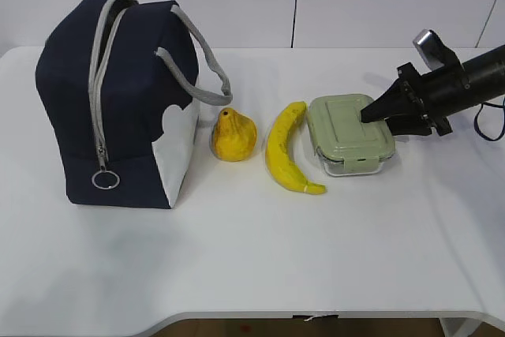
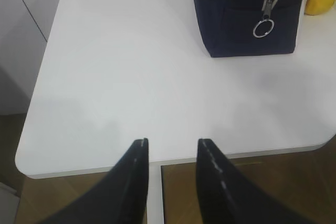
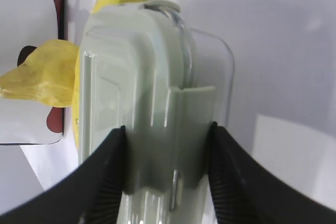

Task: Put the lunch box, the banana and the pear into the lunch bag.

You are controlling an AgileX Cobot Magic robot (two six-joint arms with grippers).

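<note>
Step in hand: grasping the clear rectangular lunch box with sage-green snap lid (image 1: 349, 133), right of table centre. My right claw (image 3: 168, 145) straddles its end latch, both pads against it. My left claw (image 2: 172, 150) hangs part open, empty, over the front left table corner. Next: lift and carry to the navy fabric lunch bag (image 1: 118, 100), which looks unzipped.

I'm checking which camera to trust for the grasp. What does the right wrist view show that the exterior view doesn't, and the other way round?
Only the right wrist view shows both fingers against the lunch box, one on each side. Only the exterior view shows the full lunch bag, unzipped and standing left of the pear, plus the whole layout. Both show the banana beside the lunch box and the right gripper at it.
</note>
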